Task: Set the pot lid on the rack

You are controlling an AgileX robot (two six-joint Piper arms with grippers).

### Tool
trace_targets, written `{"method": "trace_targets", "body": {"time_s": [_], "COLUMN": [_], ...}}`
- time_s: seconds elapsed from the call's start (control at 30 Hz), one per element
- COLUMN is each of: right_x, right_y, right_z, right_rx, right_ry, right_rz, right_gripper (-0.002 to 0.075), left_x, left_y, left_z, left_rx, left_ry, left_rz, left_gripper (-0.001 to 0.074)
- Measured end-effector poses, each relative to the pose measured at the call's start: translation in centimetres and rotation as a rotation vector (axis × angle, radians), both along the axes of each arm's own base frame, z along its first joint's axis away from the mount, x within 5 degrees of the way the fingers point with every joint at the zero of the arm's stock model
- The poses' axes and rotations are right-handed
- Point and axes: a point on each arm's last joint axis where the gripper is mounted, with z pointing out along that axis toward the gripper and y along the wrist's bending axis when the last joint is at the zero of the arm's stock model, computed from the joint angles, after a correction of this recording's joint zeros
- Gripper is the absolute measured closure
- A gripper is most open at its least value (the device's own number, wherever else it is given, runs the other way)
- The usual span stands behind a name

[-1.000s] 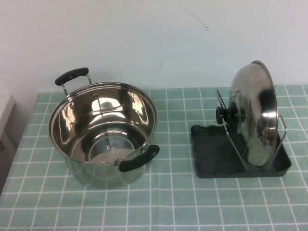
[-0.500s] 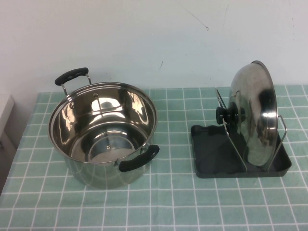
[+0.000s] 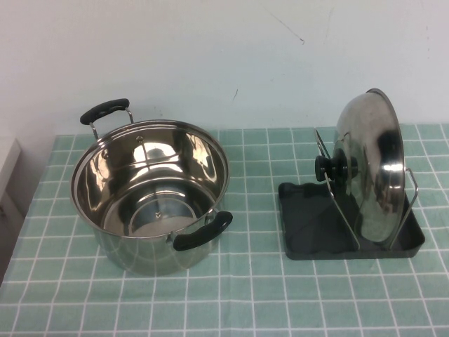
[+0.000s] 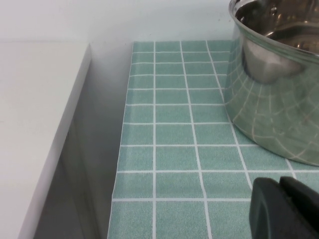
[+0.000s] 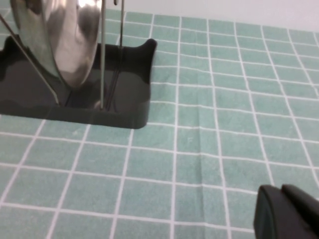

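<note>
On the desk [image 3: 245,295], the pot lid [image 3: 372,165] stood upright in the rack [image 3: 302,239], beside the pot [image 3: 151,193]. Left claw [image 4: 286,209] hovered near the pot and right claw [image 5: 289,214] near the rack; both were shut

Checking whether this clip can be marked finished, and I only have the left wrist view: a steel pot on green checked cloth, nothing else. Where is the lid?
Observer: The high view shows the pot lid standing on edge in the rack, between its wire loops, knob toward the pot.
Operator: Is either arm near it?
Observer: No arm appears in the high view. The right wrist view shows the right gripper low over the cloth, apart from the rack.
Operator: And the left one?
Observer: The left gripper sits low over the cloth beside the pot, touching nothing.
</note>
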Motion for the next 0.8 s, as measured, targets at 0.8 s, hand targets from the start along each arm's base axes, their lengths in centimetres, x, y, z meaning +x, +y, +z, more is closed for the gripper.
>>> {"method": "trace_targets", "body": {"time_s": [0.8], "right_x": [0.06], "right_y": [-0.5], "right_z": [0.05], "right_rx": [-0.033], "right_ry": [-0.021], "right_rz": [-0.079], "right_gripper": [0.0729], "left_x": [0.0], "left_y": [0.0], "left_z": [-0.01], "left_rx": [-0.002], "left_ry": [0.002], "left_rz": [0.001], "left_gripper": [0.0737]}}
